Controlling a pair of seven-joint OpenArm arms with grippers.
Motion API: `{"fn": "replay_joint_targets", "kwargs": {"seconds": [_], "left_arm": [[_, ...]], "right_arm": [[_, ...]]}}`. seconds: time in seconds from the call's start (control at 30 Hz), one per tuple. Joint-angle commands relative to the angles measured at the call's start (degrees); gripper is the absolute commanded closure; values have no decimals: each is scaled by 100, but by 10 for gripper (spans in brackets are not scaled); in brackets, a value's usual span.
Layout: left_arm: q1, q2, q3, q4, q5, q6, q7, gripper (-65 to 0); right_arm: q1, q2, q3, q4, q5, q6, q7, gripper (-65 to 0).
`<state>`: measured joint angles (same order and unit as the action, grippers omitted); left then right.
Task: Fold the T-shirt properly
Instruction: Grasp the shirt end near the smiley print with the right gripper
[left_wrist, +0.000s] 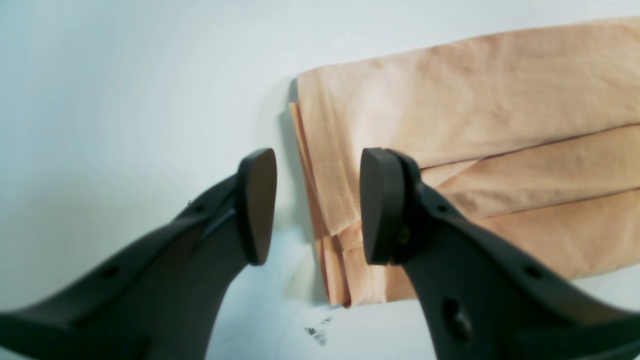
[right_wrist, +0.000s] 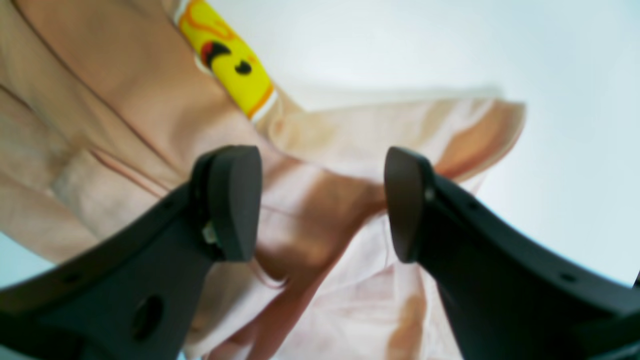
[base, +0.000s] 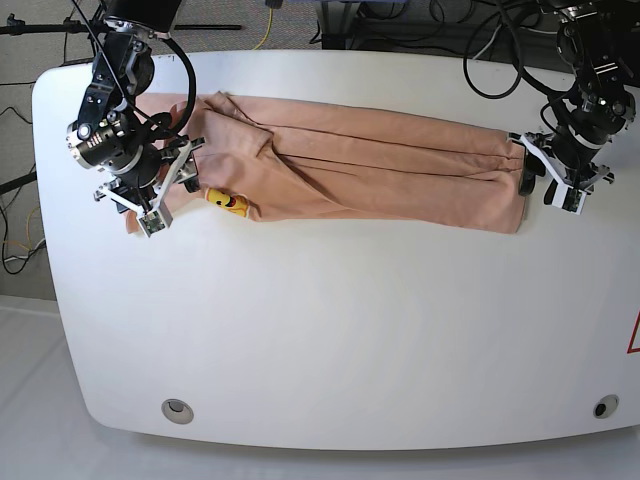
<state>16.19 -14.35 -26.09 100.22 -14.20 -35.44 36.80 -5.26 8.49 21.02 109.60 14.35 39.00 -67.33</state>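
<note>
T-shirt (base: 360, 165) fabric lies in a long folded band across the far part of the white tabletop (base: 330, 330), its yellow smiley print (right_wrist: 230, 62) peeking out along the near edge at one end. The right gripper (right_wrist: 322, 202) hovers over that rumpled end, jaws spread wide and holding nothing. The left gripper (left_wrist: 317, 205) sits at the opposite end, jaws parted astride the stacked edge without pinching it.

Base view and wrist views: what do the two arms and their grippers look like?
Both arms are black, with loose black cables near their upper links. Each wrist carries white bracket pieces. The left gripper and right gripper each have two matte black fingers with rounded flat pads and small holes along them.
</note>
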Motion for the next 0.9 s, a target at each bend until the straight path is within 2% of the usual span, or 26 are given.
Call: {"fn": "replay_joint_targets", "kwargs": {"seconds": [0.0, 0.2, 0.27, 0.4, 0.47, 0.53, 0.67, 0.87], "left_arm": [[-40, -64, -33, 109, -79, 6, -115, -256], [-32, -64, -33, 109, -71, 6, -115, -256], [-32, -64, -33, 109, -71, 6, -115, -256], [-32, -64, -33, 109, -62, 6, -115, -256], [-32, -64, -33, 109, -71, 6, -115, -256], [-32, -64, -33, 109, -79, 6, -115, -256], [-32, -64, -33, 109, -79, 6, -115, -256], [-32, -64, -42, 109, -62, 6, -115, -256]], "right_arm": [[82, 43, 4, 95, 64, 25, 82, -362], [47, -45, -321, 86, 11, 25, 82, -358], [38, -45, -462, 86, 11, 25, 82, -338], [38, -71, -655, 86, 11, 25, 100, -197], [47, -80, -717, 86, 11, 7, 100, -68], [64, -80, -726, 86, 11, -1, 100, 0], [64, -89, -726, 77, 11, -1, 100, -23], [38, -133, -726, -20, 2, 16, 100, 0]]}}
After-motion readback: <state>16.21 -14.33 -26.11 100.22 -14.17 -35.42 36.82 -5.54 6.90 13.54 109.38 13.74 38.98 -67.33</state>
